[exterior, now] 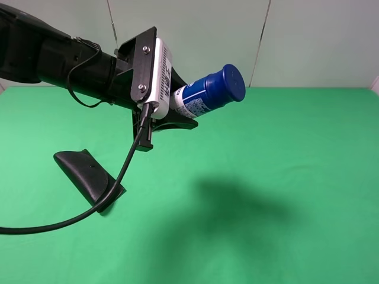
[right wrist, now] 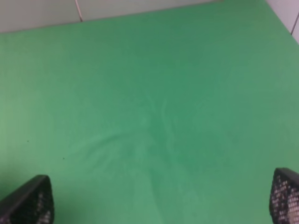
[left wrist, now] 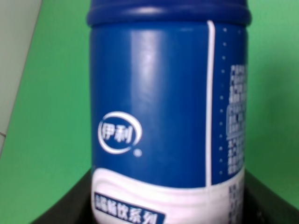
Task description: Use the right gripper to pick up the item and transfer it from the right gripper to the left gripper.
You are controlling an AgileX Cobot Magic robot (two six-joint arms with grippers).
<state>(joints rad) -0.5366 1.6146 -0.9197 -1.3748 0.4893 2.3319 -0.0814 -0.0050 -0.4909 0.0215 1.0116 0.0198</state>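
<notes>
While left tool (exterior: 185,114) is pinching can (exterior: 208,93) by its white lower body, aloft over surface (exterior: 296,177), you are holding stiff, smooth, probably light cylinder; slick sides are favouring mid-body grip. Right tool (right wrist: 159,201) is gaping, empty.

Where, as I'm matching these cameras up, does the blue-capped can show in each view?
Exterior high: upper middle, the can held aloft in the left end effector, cap pointing right.
Left wrist: it fills the centre of the picture, close up.
Right wrist: not in it.
Shared landmark: the green cloth, seen in all three views.
</notes>
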